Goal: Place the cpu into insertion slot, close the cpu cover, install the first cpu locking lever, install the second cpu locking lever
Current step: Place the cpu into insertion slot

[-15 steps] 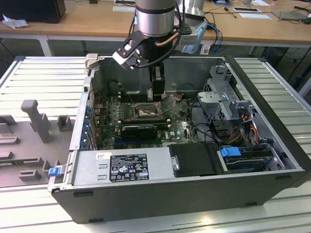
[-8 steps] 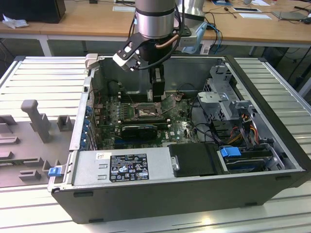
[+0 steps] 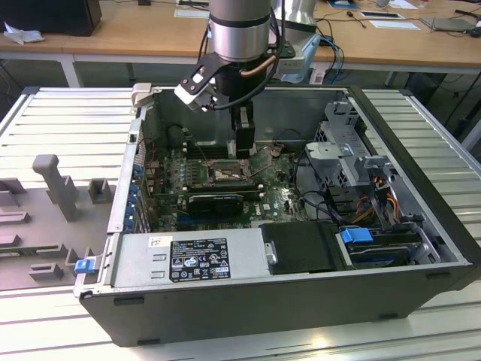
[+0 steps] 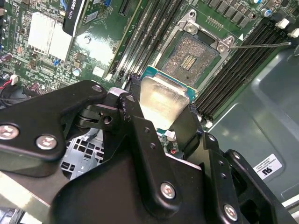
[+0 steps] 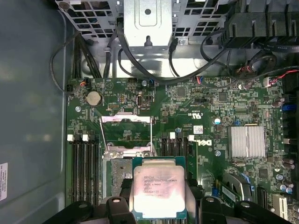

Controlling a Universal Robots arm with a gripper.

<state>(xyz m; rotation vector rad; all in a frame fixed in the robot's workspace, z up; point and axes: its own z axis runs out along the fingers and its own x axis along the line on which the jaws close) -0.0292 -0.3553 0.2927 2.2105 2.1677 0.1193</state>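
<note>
So you're looking at the gripper (image 3: 242, 150) hanging down inside the open computer case (image 3: 225, 301). In both wrist views its two black fingers (image 4: 135, 100) are pinching the cpu (image 4: 163, 98) by opposite edges, with the pale metal face showing between them. In the first wrist view the gripper (image 5: 159, 207) is gripping the chip (image 5: 159, 186) the same way, green edge peeking out around the silver lid.

The cpu is hovering just beside the insertion slot (image 4: 189, 56) and partly over it, not sitting in it. The slot's contact field is lying bare. The cpu cover (image 5: 126, 117) is standing swung open at the far side of the socket, and you're seeing green board through its window. A thin metal lever (image 4: 261, 45) is sticking out sideways from the socket's corner.

In the exterior view, taking the insertion slot (image 3: 225, 173) as the dial's centre, the gripper is hanging at about 1 o'clock, just above it. A long black card (image 3: 214, 201) is lying at 6 o'clock, right next to the slot. The grey drive cage (image 3: 342, 143) is sitting out at 3 o'clock, well apart. Black memory slots (image 5: 84, 163) are running along both sides of the socket.
</note>
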